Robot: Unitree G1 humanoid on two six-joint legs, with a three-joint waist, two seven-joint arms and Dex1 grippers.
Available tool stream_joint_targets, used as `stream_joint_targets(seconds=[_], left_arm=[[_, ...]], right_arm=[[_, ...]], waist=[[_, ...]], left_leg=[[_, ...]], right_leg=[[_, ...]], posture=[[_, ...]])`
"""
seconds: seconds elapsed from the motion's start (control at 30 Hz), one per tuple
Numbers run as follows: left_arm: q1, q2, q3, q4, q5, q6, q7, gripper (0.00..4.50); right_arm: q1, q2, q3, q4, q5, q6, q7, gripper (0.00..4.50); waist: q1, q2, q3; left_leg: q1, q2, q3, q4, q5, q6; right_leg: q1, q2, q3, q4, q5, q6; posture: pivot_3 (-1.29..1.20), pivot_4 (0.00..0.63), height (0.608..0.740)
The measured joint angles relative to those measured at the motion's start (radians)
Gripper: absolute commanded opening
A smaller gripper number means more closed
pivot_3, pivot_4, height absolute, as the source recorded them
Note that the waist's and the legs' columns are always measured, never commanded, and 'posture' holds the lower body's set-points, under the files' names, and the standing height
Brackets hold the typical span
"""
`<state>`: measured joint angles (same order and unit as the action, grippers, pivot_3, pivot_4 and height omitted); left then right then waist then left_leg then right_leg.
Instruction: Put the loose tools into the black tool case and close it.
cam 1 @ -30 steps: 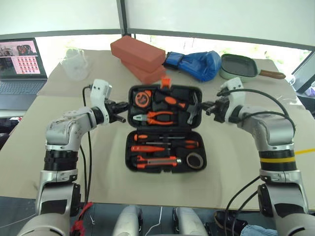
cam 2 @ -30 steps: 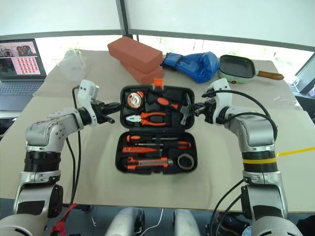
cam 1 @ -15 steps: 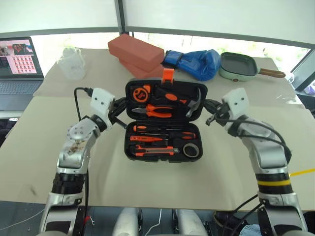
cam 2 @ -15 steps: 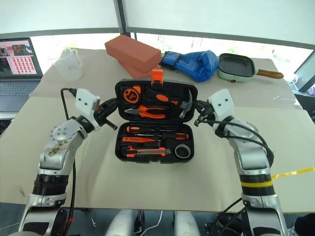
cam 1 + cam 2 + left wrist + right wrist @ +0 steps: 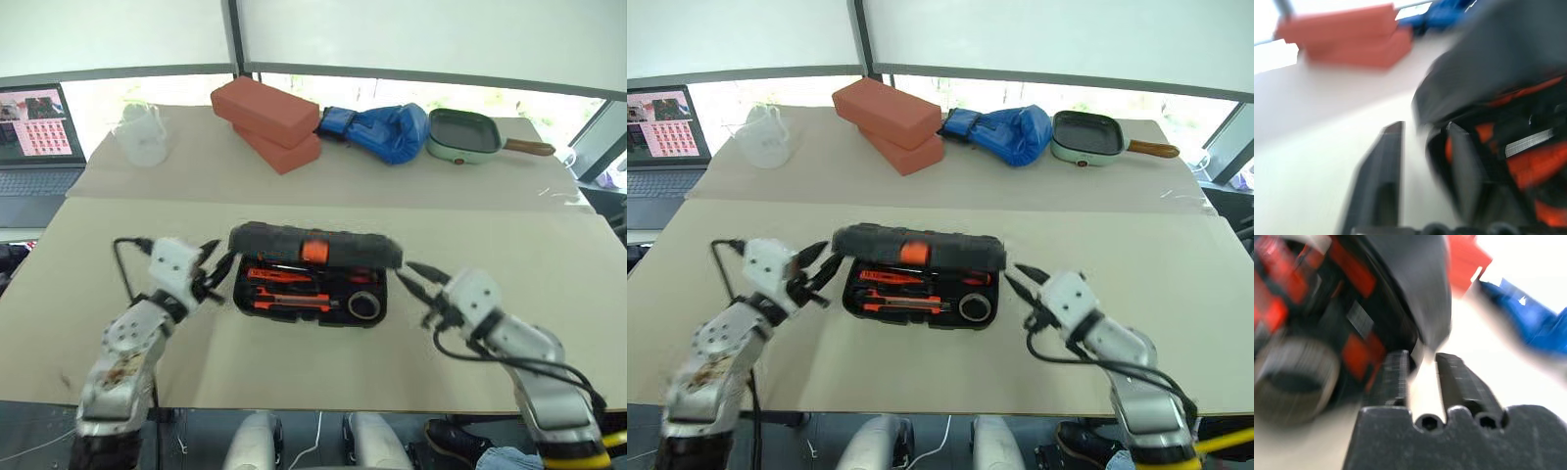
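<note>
Now the black tool case lies on the desk between the two arms, with its lid tipped down almost over the tray but not shut; a gap stays at the front. Through that gap the orange-and-black screwdrivers, the utility knife and the grey tape roll show in the tray.

At 9 o'clock of the case, the left tool has its fingers parted, holding nothing; the tips are just beside the lid's left end, and I cannot tell if they touch. At 3 o'clock, the right tool also stands with fingers parted and empty, near the case's right end but apart from it.
</note>
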<state>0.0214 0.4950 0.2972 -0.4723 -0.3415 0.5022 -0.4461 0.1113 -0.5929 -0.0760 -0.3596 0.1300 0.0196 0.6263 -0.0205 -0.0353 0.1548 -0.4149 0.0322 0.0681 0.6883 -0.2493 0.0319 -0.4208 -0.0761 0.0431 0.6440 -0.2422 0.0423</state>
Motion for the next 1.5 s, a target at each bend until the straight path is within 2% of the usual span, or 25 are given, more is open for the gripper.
stream_joint_targets(seconds=[0.03,0.13,0.17,0.23,0.3,0.37,0.4,0.5,0.53,0.57,0.63,0.67,0.8,0.87,0.97,1.07,1.23,1.33,1.47,1.5], left_arm=[[0.011,0.023,0.046,-0.035,-0.050,0.057,-0.006,3.21],[0.099,0.157,0.172,-0.131,-0.274,0.253,-0.116,3.21],[0.139,0.233,0.229,-0.131,-0.377,0.339,-0.181,3.21],[0.146,0.301,0.294,-0.094,-0.447,0.410,-0.241,3.21],[0.089,0.380,0.268,-0.006,-0.437,0.414,-0.285,3.29],[-0.020,0.421,0.170,0.114,-0.358,0.350,-0.310,2.76],[-0.135,0.423,0.070,0.220,-0.288,0.289,-0.333,2.63],[-0.354,0.402,-0.132,0.448,-0.131,0.137,-0.384,1.63],[-0.401,0.387,-0.175,0.503,-0.095,0.102,-0.399,1.20],[-0.451,0.370,-0.225,0.563,-0.057,0.060,-0.419,0.96],[-0.590,0.304,-0.331,0.738,0.040,-0.051,-0.461,0.18],[-0.647,0.273,-0.370,0.806,0.074,-0.096,-0.477,0.09],[-0.799,0.181,-0.454,1.039,0.177,-0.259,-0.528,0.09],[-0.876,0.103,-0.511,1.151,0.239,-0.354,-0.557,0.09],[-0.886,0.093,-0.527,1.191,0.273,-0.418,-0.601,0.09],[-0.860,0.127,-0.529,1.152,0.275,-0.436,-0.699,0.09],[-0.725,0.221,-0.532,0.947,0.230,-0.394,-0.898,0.09],[-0.679,0.225,-0.533,0.907,0.231,-0.386,-0.908,0.09],[-0.695,0.239,-0.509,0.875,0.222,-0.357,-0.900,0.09],[-0.716,0.246,-0.496,0.852,0.201,-0.301,-0.908,0.09]], right_arm=[[0.013,-0.014,-0.021,-0.026,0.020,0.017,0.013,2.69],[0.079,-0.106,-0.090,-0.153,0.147,0.103,0.101,2.69],[0.129,-0.160,-0.121,-0.204,0.219,0.148,0.158,2.69],[0.188,-0.205,-0.137,-0.241,0.290,0.201,0.227,2.69],[0.218,-0.243,-0.123,-0.261,0.327,0.239,0.288,2.18],[0.215,-0.261,-0.093,-0.258,0.324,0.248,0.318,1.66],[0.205,-0.267,-0.065,-0.250,0.316,0.249,0.334,1.33],[0.142,-0.274,0.022,-0.223,0.283,0.250,0.362,0.42],[0.126,-0.273,0.041,-0.209,0.274,0.250,0.366,0.02],[0.107,-0.273,0.060,-0.196,0.263,0.250,0.369,0.00],[0.045,-0.256,0.107,-0.148,0.228,0.248,0.370,0.00],[0.014,-0.246,0.128,-0.129,0.212,0.247,0.369,0.00],[-0.065,-0.207,0.185,-0.071,0.170,0.240,0.365,0.00],[-0.147,-0.162,0.223,-0.024,0.147,0.241,0.354,0.00],[-0.189,-0.142,0.244,0.001,0.116,0.242,0.345,0.00],[-0.219,-0.133,0.248,0.034,0.101,0.257,0.326,0.00],[-0.239,-0.142,0.217,0.073,0.080,0.268,0.309,0.00],[-0.228,-0.162,0.190,0.064,0.081,0.273,0.307,0.00],[-0.163,-0.202,0.120,-0.038,0.132,0.298,0.325,0.00],[-0.138,-0.215,0.084,-0.070,0.168,0.318,0.333,0.00]], waist=[[0.002,0.000,0.000],[0.005,0.000,0.000],[0.006,0.000,0.000],[0.015,0.000,0.000],[0.025,0.000,0.001],[0.032,0.000,0.001],[0.041,0.000,0.001],[0.041,-0.004,0.001],[0.039,-0.005,0.000],[0.037,-0.005,0.000],[0.034,-0.006,0.000],[0.034,-0.006,0.000],[0.029,-0.007,0.000],[0.030,-0.007,0.000],[0.023,-0.007,0.000],[0.020,-0.007,0.000],[0.020,-0.006,0.000],[0.024,-0.006,0.000],[0.035,-0.006,0.000],[0.036,-0.006,0.000]], left_leg=[[0.000,0.000,0.000,0.000,0.000,0.000],[0.003,0.000,0.000,0.000,0.000,-0.001],[0.003,0.000,0.000,-0.001,0.000,-0.001],[0.009,0.001,-0.002,-0.002,0.001,-0.001],[0.016,0.000,-0.001,-0.002,0.001,-0.002],[0.020,0.000,-0.001,-0.002,0.001,-0.002],[0.023,-0.001,-0.001,-0.002,0.001,-0.002],[0.020,-0.001,0.002,-0.004,0.002,-0.003],[0.017,-0.002,0.002,-0.004,0.002,-0.003],[0.013,-0.002,0.001,-0.004,0.002,-0.002],[0.010,-0.004,0.002,-0.003,0.001,-0.002],[0.007,-0.004,0.002,-0.003,0.001,-0.002],[-0.001,-0.004,0.001,-0.003,0.001,-0.002],[-0.005,-0.005,0.002,0.000,0.002,-0.002],[-0.007,-0.003,0.001,0.004,0.001,-0.001],[-0.007,-0.003,0.001,0.005,0.000,0.000],[-0.007,-0.002,0.001,0.005,0.000,0.000],[-0.008,-0.002,0.000,0.006,0.000,0.000],[-0.008,-0.002,-0.001,0.007,0.000,0.001],[-0.009,-0.002,-0.002,0.008,0.000,0.001]], right_leg=[[0.000,0.000,0.000,0.000,0.000,0.000],[0.003,-0.001,-0.001,0.000,-0.001,-0.001],[0.003,0.000,-0.001,0.000,-0.002,-0.001],[0.009,0.000,-0.004,-0.001,-0.004,-0.004],[0.015,0.000,-0.005,-0.002,-0.010,-0.009],[0.016,0.000,-0.005,-0.003,-0.015,-0.006],[0.018,-0.001,-0.005,-0.004,-0.015,-0.006],[0.019,-0.001,-0.004,-0.004,-0.009,-0.012],[0.017,-0.001,-0.004,-0.005,-0.006,-0.006],[0.014,0.000,-0.004,-0.006,-0.003,-0.003],[0.013,0.001,-0.005,-0.006,-0.003,-0.002],[0.011,0.002,-0.006,-0.006,-0.003,-0.002],[0.001,0.002,-0.004,-0.004,-0.003,-0.002],[-0.002,0.002,-0.005,-0.003,-0.002,-0.002],[-0.002,0.003,-0.004,-0.003,-0.002,-0.001],[-0.002,0.002,-0.004,-0.002,-0.002,-0.001],[-0.002,0.001,-0.004,-0.002,-0.002,0.000],[-0.002,0.001,-0.005,-0.001,-0.002,0.000],[-0.002,0.001,-0.006,-0.001,-0.002,0.001],[-0.002,0.001,-0.006,-0.001,-0.001,0.001]], posture=[[0.00,0.150,0.738],[0.00,0.150,0.738],[0.00,0.150,0.738],[0.00,0.150,0.738],[0.00,0.150,0.738],[0.00,0.150,0.738],[0.00,0.150,0.738],[0.00,0.150,0.738],[0.00,0.150,0.738],[0.00,0.150,0.738],[0.00,0.150,0.738],[0.00,0.150,0.738],[0.00,0.150,0.738],[0.00,0.150,0.738],[0.00,0.150,0.738],[0.00,0.150,0.738],[0.00,0.150,0.738],[0.00,0.150,0.738],[0.00,0.150,0.738],[0.00,0.150,0.738]])
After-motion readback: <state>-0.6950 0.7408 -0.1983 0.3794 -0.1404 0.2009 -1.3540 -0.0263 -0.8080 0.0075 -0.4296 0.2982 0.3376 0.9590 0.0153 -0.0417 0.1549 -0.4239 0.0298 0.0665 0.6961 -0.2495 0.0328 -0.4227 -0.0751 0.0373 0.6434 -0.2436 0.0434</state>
